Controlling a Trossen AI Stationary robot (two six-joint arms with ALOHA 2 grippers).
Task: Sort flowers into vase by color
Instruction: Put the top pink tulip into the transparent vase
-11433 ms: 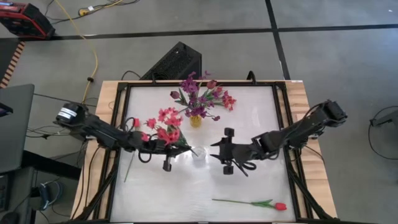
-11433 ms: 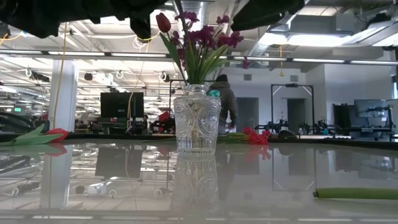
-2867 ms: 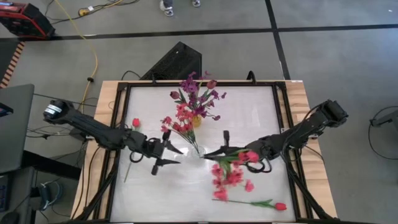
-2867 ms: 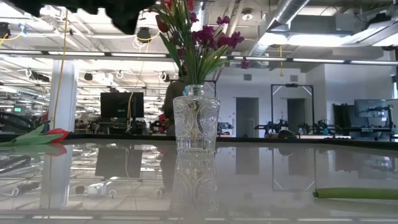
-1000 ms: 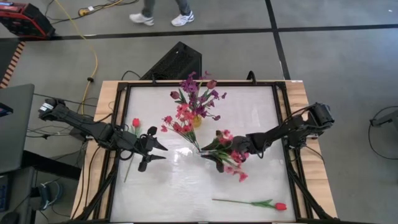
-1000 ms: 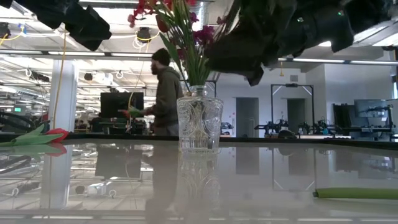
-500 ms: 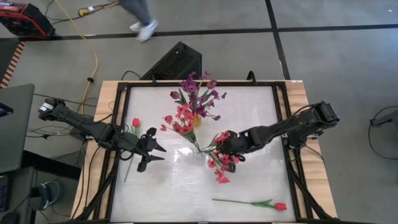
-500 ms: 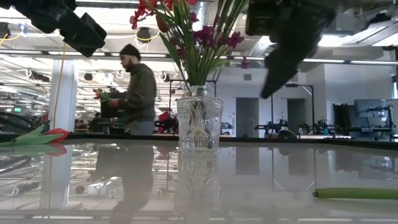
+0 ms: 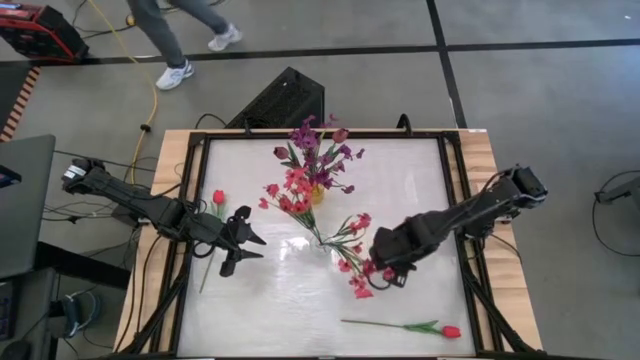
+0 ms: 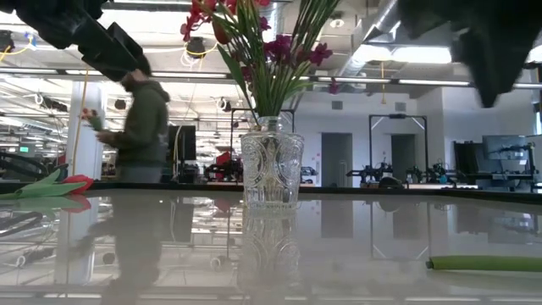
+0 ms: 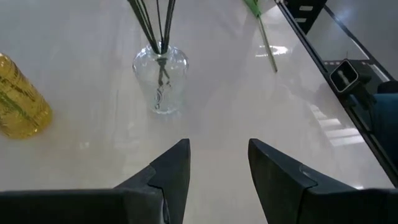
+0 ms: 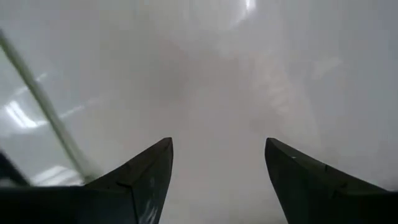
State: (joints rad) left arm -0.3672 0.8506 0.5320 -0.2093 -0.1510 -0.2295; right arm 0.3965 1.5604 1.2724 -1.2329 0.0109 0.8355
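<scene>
Flowers fill two vases on the white table (image 9: 420, 180): a clear glass vase (image 9: 322, 245) near the middle carries two red-pink sprays, one (image 9: 285, 193) fanning toward the far left and another (image 9: 355, 262) leaning out toward the right gripper (image 9: 385, 272), while a yellow vase (image 9: 315, 193) farther back holds the purple spray (image 9: 318, 148). The right gripper hangs just beside that second red-pink spray, its blossoms reaching to the fingers' edge from above; in the right wrist view its two dark fingers (image 12: 143, 180) stand wide apart with nothing between them, only pale tabletop and a thin green stem (image 12: 46, 112) off to one side. The left gripper (image 9: 240, 250) waits well to the left of the clear vase, fingers (image 11: 174, 171) spread and empty, pointed at the glass vase (image 11: 160, 78) with its dark stems. A single red tulip (image 9: 217, 198) lies by the table's left edge close behind the left arm, and another red tulip (image 9: 450, 331) on a long stem lies along the near edge, well apart from both grippers. A person (image 10: 140, 127) walks past behind the table.
</scene>
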